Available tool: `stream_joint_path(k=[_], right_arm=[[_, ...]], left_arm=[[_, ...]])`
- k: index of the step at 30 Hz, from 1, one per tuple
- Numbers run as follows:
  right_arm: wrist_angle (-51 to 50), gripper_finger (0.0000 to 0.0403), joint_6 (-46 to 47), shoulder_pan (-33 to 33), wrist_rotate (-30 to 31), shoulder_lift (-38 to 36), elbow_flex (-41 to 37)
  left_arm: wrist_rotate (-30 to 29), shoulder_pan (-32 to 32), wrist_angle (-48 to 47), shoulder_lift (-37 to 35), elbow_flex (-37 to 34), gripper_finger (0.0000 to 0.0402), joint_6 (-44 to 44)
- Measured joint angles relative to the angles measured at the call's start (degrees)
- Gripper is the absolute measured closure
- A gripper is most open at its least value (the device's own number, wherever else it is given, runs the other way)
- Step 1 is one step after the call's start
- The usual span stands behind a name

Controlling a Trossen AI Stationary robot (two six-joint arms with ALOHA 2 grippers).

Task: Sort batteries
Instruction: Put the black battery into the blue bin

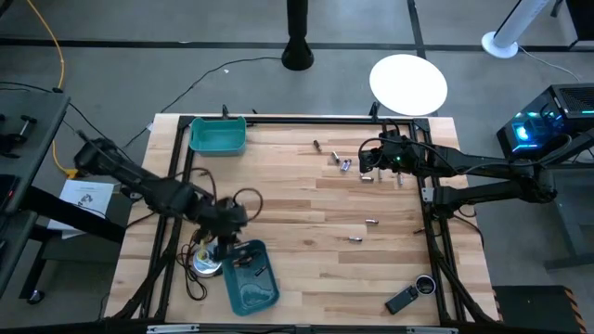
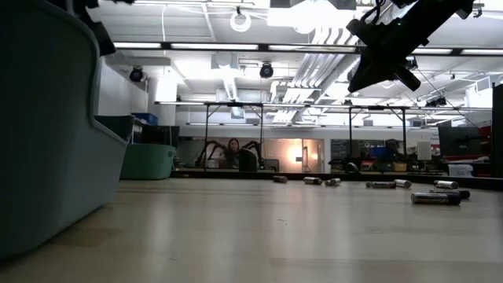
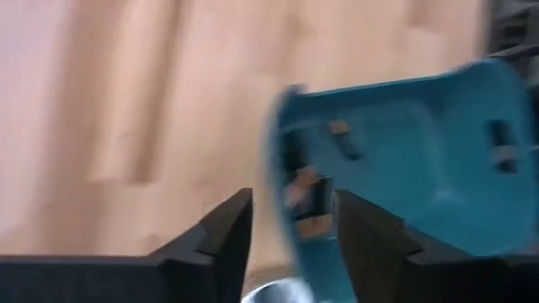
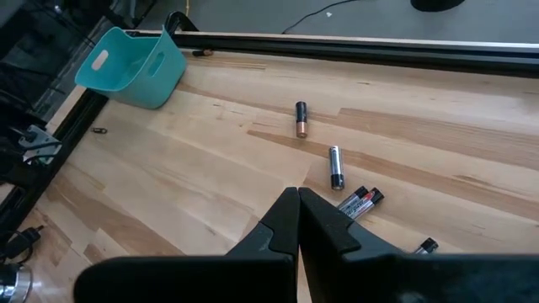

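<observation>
Several small batteries lie loose on the wooden table at the far right (image 1: pixel 346 165), also seen in the right wrist view (image 4: pixel 336 167) and the low view (image 2: pixel 436 198). Two more lie nearer the middle (image 1: pixel 371 221). My right gripper (image 4: pixel 299 215) is shut and empty, raised above this group (image 2: pixel 385 51). My left gripper (image 3: pixel 290 223) is open and empty, just above the far rim of the near teal bin (image 1: pixel 251 278). A few batteries (image 3: pixel 307 198) lie on that bin's floor.
A second teal bin (image 1: pixel 218 134) stands at the far left corner. A round silver disc with a black cable (image 1: pixel 206 264) lies beside the near bin. A black gadget with a round lens (image 1: pixel 402 299) lies near the front right. A dark frame (image 1: pixel 306 118) borders the table.
</observation>
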Motion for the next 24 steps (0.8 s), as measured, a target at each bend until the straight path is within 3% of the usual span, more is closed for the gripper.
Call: stream_joint_path(k=[4, 9, 14, 20, 22, 24], right_arm=[[-0.01, 0.0402, 0.05, 0.00, 0.00, 0.02, 0.00], [-0.02, 0.0402, 0.04, -0.01, 0.00, 0.00, 0.00], [0.00, 0.0402, -0.03, -0.02, 0.02, 0.00, 0.00], [-0.02, 0.0402, -0.06, 0.00, -0.04, 0.00, 0.00], [-0.01, 0.0402, -0.34, -0.07, 0.04, 0.00, 0.00], [-0.01, 0.0402, -0.45, -0.07, 0.63, 0.00, 0.00]], left_arm=[[-5.89, 7.54, -11.63, -1.32, 1.71, 0.0208, -0.18], [-11.34, 23.47, -24.91, -1.70, -1.48, 0.0196, -8.73], [-13.55, 36.43, -17.35, -1.68, -11.18, 0.0199, -19.60], [-17.53, 40.33, -6.67, -1.79, -19.06, 0.0200, -35.40], [-19.80, 41.12, -7.04, -1.79, -19.43, 0.0200, -34.41], [-20.04, 42.56, -6.75, -1.80, -19.03, 0.0200, -27.63]])
